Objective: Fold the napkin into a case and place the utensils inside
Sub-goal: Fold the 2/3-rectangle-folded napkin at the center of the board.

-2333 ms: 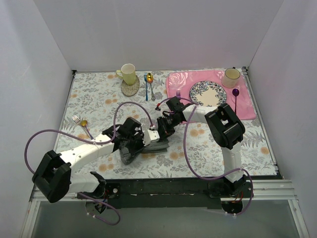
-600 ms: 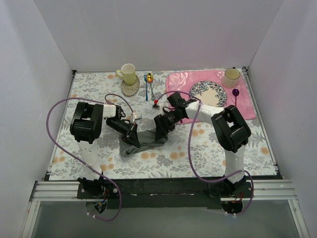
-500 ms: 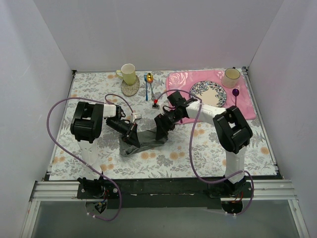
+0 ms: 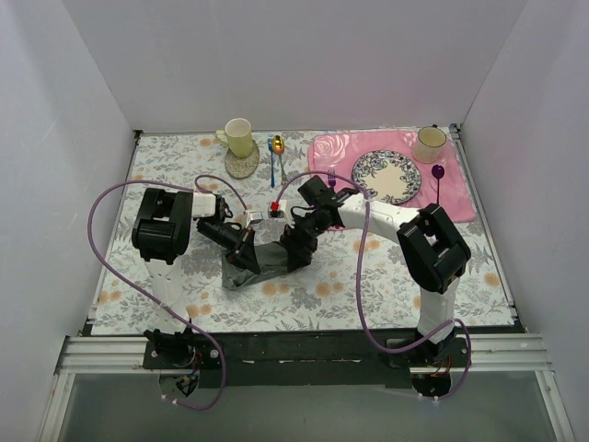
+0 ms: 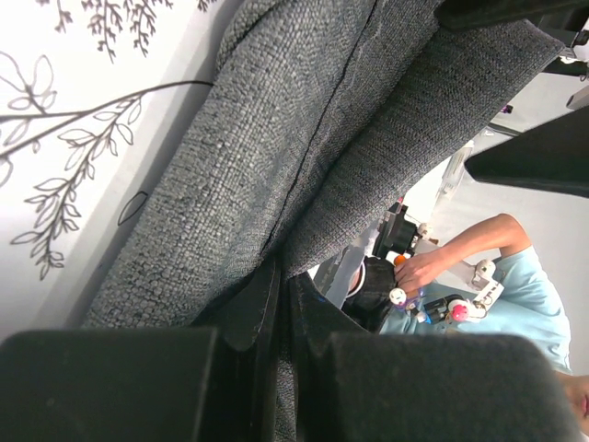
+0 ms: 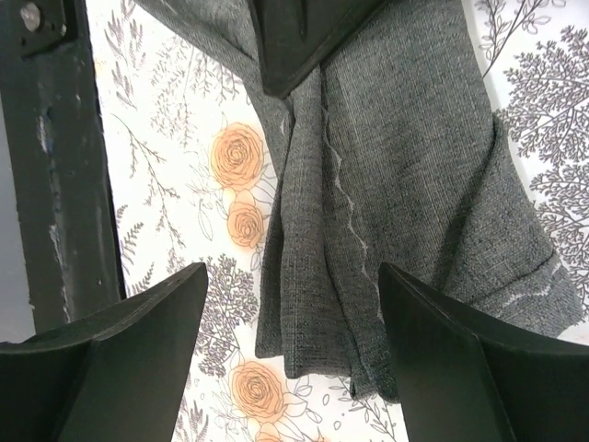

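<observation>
No readable text, labels, brands or numbers — none on anything

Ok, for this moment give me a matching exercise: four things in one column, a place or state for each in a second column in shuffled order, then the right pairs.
Things:
1. napkin
2. left gripper
3. right gripper
4. patterned plate

Places or states:
A. lying on the pink placemat
B. open, jaws spread above the napkin
C. bunched up on the floral tablecloth between the two arms
D. shut, pinching a fold of the napkin

Pairs: 1-C, 2-D, 3-B, 4-A
</observation>
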`<move>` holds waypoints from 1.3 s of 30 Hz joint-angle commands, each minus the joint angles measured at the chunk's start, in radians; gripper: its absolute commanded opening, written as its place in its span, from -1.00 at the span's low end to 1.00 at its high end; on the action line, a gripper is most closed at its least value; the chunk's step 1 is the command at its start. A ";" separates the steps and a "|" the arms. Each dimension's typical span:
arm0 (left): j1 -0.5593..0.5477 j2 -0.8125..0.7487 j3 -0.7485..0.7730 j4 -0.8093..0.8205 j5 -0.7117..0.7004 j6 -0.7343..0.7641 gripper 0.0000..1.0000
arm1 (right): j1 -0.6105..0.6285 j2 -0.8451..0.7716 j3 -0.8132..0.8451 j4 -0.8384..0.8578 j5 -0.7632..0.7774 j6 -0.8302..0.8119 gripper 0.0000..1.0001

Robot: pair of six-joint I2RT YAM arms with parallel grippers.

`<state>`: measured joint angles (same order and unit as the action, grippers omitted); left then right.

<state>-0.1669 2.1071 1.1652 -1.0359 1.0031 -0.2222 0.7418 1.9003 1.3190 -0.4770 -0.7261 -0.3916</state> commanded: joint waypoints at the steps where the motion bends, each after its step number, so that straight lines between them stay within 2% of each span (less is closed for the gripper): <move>1: 0.018 0.031 0.017 0.077 -0.116 0.032 -1.00 | 0.008 -0.001 0.029 -0.045 0.024 -0.078 0.66; 11: 0.027 0.045 0.030 0.063 -0.095 0.035 -1.00 | 0.039 -0.006 -0.007 0.018 0.091 -0.113 0.40; 14: 0.029 0.045 0.028 0.060 -0.089 0.035 -1.00 | 0.042 0.009 0.002 0.021 0.100 -0.107 0.20; 15: 0.029 0.045 0.030 0.062 -0.087 0.035 -1.00 | 0.042 0.019 0.006 0.020 0.108 -0.101 0.02; 17: 0.030 0.044 0.031 0.057 -0.084 0.040 -1.00 | 0.042 0.028 0.011 0.017 0.114 -0.096 -0.17; 18: 0.030 0.042 0.031 0.057 -0.083 0.041 -1.00 | 0.041 0.035 0.011 0.023 0.126 -0.087 -0.40; 20: 0.033 0.036 0.031 0.054 -0.080 0.052 -0.97 | 0.041 0.052 0.019 0.012 0.131 -0.076 -0.62; 21: 0.033 0.027 0.028 0.054 -0.074 0.056 -0.89 | 0.039 0.060 0.029 0.011 0.136 -0.069 -0.80; 23: 0.035 0.016 0.028 0.039 -0.063 0.082 -0.75 | 0.036 0.077 0.040 -0.008 0.128 -0.053 -0.95; 25: 0.035 -0.015 0.027 0.027 -0.041 0.104 -0.52 | 0.028 0.100 0.057 -0.018 0.108 -0.040 -0.97; 29: 0.056 -0.125 0.010 -0.012 0.038 0.181 -0.22 | 0.013 0.138 0.085 -0.054 0.064 -0.001 -0.97; 30: 0.064 -0.153 0.004 -0.016 0.058 0.204 -0.04 | 0.004 0.149 0.086 -0.061 0.044 0.003 -0.97; 31: 0.073 -0.217 -0.013 -0.013 0.083 0.214 0.06 | 0.001 0.152 0.088 -0.064 0.033 0.008 -0.97; 33: 0.104 -0.289 -0.038 0.006 0.132 0.218 0.15 | -0.008 0.163 0.094 -0.067 0.010 0.022 -0.97; 37: 0.151 -0.499 -0.149 0.212 0.117 0.121 0.25 | -0.015 0.169 0.103 -0.077 -0.016 0.033 -0.97; 39: 0.153 -0.649 -0.232 0.347 0.091 0.113 0.37 | -0.015 0.166 0.103 -0.077 -0.041 0.040 -0.97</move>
<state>-0.0265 1.6871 1.0374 -0.9325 1.0874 -0.0868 0.7330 2.0575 1.3937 -0.5190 -0.7212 -0.3687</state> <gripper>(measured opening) 0.638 0.038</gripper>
